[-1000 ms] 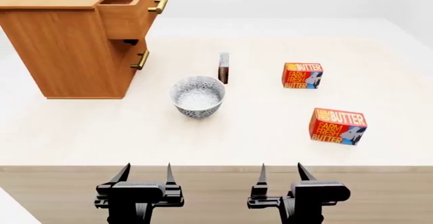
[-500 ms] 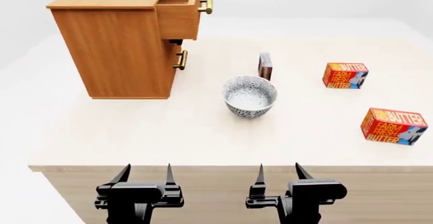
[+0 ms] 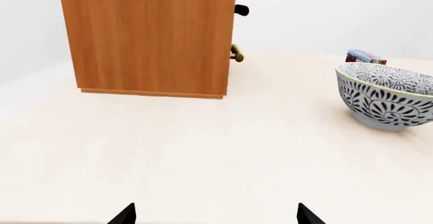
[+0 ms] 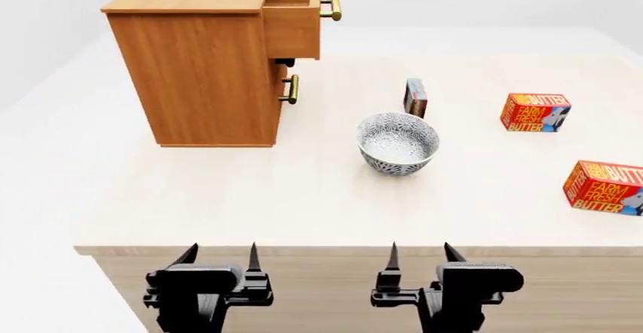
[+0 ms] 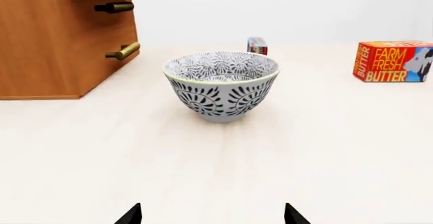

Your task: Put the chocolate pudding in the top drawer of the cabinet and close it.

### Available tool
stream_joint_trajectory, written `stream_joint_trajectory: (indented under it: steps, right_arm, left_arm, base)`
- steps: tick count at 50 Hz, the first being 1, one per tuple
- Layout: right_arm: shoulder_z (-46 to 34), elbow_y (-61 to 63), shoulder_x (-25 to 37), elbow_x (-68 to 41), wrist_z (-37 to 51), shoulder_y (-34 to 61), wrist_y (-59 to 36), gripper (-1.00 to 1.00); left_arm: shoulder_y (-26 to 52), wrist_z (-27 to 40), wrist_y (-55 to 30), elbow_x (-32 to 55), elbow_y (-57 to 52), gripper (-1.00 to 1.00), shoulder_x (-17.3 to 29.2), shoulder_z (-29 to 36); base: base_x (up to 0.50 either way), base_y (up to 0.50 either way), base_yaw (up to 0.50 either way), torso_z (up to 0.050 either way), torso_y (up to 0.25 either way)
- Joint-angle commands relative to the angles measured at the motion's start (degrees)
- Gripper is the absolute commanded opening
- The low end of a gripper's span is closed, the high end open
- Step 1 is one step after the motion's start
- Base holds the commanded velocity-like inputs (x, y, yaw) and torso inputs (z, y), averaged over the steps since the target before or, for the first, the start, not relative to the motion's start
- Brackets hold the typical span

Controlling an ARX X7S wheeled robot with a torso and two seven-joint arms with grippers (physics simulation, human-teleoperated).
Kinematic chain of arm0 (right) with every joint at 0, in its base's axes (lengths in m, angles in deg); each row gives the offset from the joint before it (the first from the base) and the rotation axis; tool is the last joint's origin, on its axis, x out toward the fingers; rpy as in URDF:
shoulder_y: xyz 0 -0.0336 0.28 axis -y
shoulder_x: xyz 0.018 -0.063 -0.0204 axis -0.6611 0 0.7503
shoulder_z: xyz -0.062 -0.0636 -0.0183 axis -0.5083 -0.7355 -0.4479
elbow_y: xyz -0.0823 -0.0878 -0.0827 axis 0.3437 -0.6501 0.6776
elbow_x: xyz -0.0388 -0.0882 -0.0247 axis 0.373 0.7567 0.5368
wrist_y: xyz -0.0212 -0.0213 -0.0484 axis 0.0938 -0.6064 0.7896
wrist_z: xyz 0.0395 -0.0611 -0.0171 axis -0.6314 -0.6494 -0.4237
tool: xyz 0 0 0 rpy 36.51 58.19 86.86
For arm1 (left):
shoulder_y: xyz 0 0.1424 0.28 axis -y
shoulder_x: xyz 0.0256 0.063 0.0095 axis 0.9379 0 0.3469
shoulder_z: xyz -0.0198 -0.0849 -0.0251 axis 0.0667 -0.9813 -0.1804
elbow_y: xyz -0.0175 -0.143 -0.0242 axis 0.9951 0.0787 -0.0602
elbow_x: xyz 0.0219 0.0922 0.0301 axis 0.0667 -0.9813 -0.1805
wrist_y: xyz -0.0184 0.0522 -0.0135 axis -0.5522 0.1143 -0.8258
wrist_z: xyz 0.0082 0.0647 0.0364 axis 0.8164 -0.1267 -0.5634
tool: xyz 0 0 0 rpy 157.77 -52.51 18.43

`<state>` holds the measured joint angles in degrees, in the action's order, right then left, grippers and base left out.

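Note:
The chocolate pudding (image 4: 415,97) stands on edge on the table, just behind the patterned bowl; it also shows in the right wrist view (image 5: 257,45) and the left wrist view (image 3: 365,57). The cabinet (image 4: 206,69) stands at the table's far left, and its top drawer (image 4: 297,13) is pulled open, brass handle forward. My left gripper (image 4: 220,256) and right gripper (image 4: 421,255) hang open and empty below the table's front edge, well short of the pudding.
A patterned bowl (image 4: 399,144) stands mid-table between my grippers and the pudding. Two Farm Fresh Butter boxes (image 4: 534,112) (image 4: 607,187) lie at the right. The table's front edge (image 4: 351,251) runs just ahead of both grippers.
The view has shifted left, so the cabinet, bowl, pudding and butter boxes all slid right in the head view. Both grippers keep the same open pose.

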<state>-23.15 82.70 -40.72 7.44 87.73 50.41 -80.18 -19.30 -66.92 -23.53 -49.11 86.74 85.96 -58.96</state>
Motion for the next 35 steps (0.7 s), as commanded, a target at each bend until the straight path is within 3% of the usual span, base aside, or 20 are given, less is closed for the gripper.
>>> stream_joint_trajectory:
  steps: [1,11,21,26,35]
  right_arm:
    - [1.06,9.59,1.76,-4.44,1.25,0.39,-11.23,1.00]
    - [2.47,31.37,5.26,-11.69,3.26,7.27,-33.52,1.00]
    - [10.14,42.60,4.55,-24.69,7.18,25.12,-57.17,1.00]
    - [13.23,41.80,3.36,-29.22,8.44,35.44,-64.93,1.00]
    - [14.85,32.24,3.45,-31.48,7.87,48.45,-69.70,1.00]
  left_arm:
    - [1.58,-0.04,-9.82,4.18,-9.43,1.00,2.44,0.30]
    - [5.74,3.36,-25.31,11.01,-30.44,1.00,6.23,-2.59]
    - [20.62,8.86,-46.15,27.53,-43.43,1.00,7.38,-10.35]
    - [32.14,12.01,-56.33,37.08,-42.63,1.00,8.19,-15.35]
    - [50.07,12.30,-65.35,43.22,-32.25,1.00,9.86,-15.63]
  base:
    - [0.00,0.00,0.00,0.000,0.000]
    - [0.00,0.00,0.00,0.000,0.000]
    - [0.00,0.00,0.00,0.000,0.000]
    - [0.00,0.00,0.00,0.000,0.000]
    - [0.00,0.00,0.00,0.000,0.000]
